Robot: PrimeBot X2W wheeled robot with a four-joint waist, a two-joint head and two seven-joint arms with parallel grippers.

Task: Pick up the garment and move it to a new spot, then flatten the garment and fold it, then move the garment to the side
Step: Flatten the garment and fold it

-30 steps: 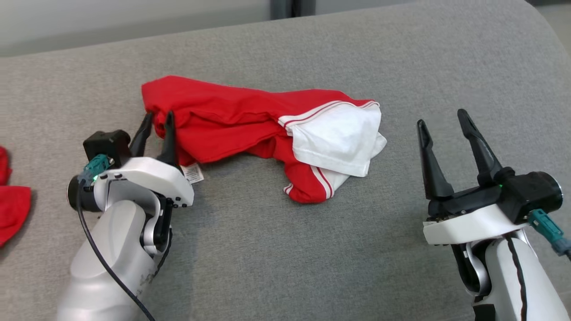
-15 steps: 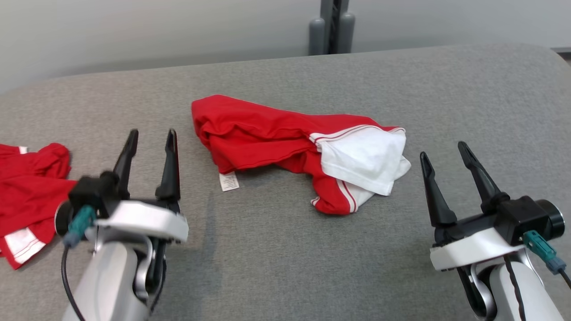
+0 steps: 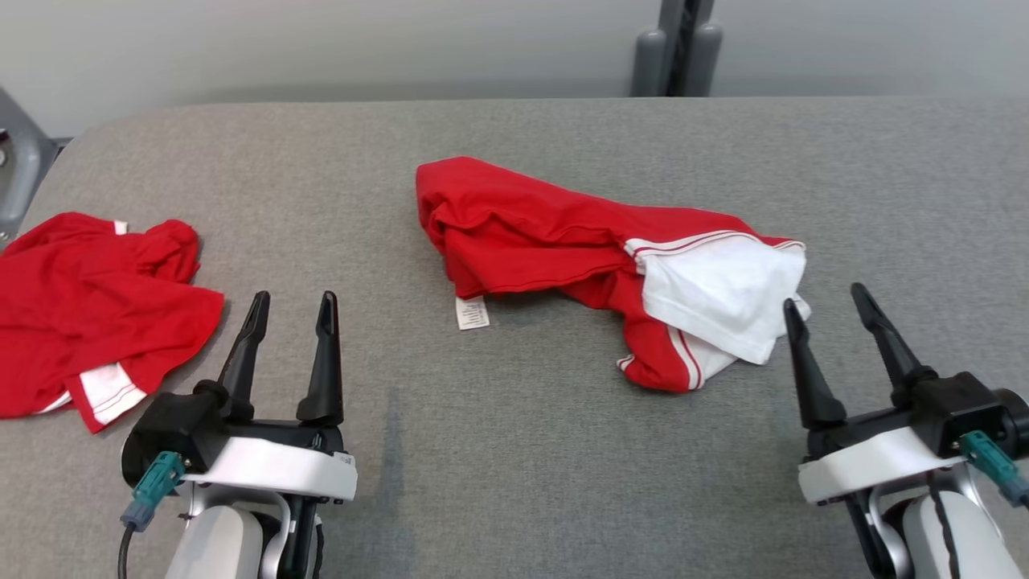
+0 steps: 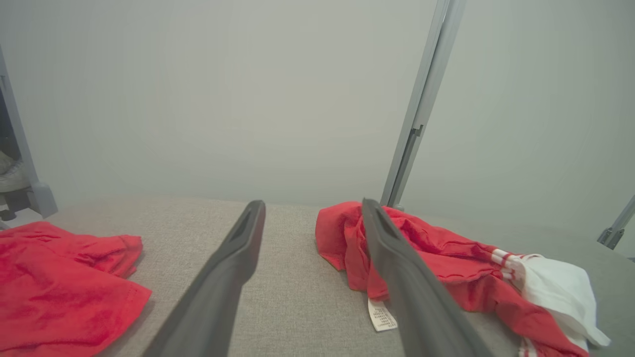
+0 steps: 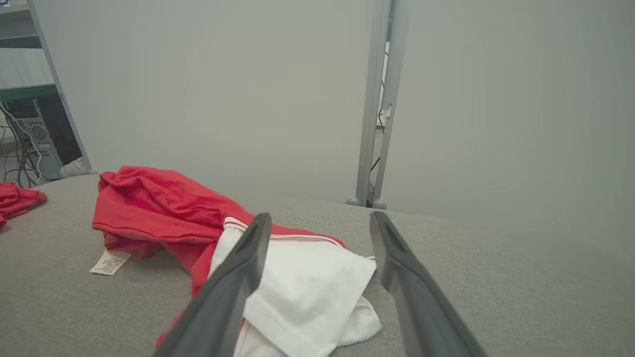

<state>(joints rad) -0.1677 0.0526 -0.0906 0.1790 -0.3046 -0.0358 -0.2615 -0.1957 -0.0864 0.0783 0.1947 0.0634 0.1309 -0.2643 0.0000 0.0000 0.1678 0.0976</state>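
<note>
A crumpled red garment (image 3: 555, 233) with a white striped sleeve (image 3: 723, 289) lies bunched in the middle of the grey padded table (image 3: 498, 450), its white label (image 3: 472, 312) sticking out at the front. My left gripper (image 3: 293, 297) stands open, nothing in it, to the lower left of the garment and apart from it. The right gripper (image 3: 826, 296) is open too, its inner fingertip close to the white sleeve's edge. The left wrist view has the garment (image 4: 436, 258) behind the right finger. In the right wrist view the white sleeve (image 5: 307, 277) lies between and below the fingers.
A second red garment (image 3: 88, 305) with white trim lies heaped at the table's left edge, also seen as a red heap (image 4: 59, 277) in the left wrist view. Grey posts (image 3: 675, 48) stand behind the table's far edge against a pale wall. Bare table lies in front of the garment.
The head camera has swung, so the whole scene has shifted right and the second garment has come into view. My left gripper has left the garment's left end and drawn back, open.
</note>
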